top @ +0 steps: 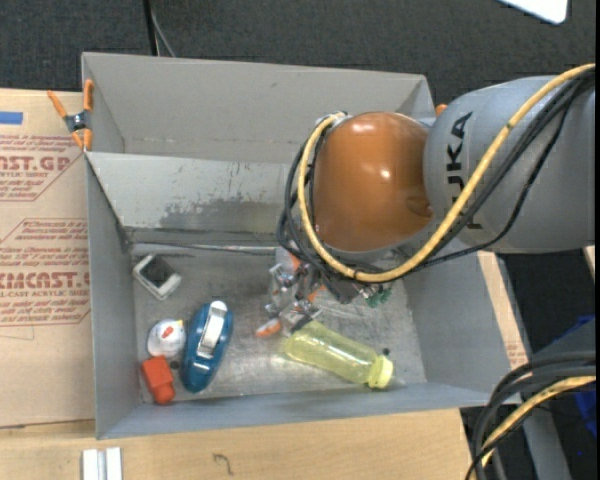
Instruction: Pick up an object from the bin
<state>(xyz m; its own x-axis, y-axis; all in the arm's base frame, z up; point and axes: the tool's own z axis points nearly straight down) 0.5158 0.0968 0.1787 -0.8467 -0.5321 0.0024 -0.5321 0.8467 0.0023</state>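
My gripper [290, 296] hangs low in the middle of the bin, partly hidden under the arm's orange cover. Just below and to its right lies a pale yellow-green plastic bottle [332, 355] on its side, with its cap toward the right. A small orange bit [269, 331] lies on the floor close under the gripper. Further left lies a blue oval thing with a white top piece [205, 345].
Near the bin's front left corner a white round thing with an orange spot [166, 337] and a red-orange block [158, 380] lie beside the blue one. A small grey and white square piece [157, 275] rests by the left wall. The arm covers the bin's right part.
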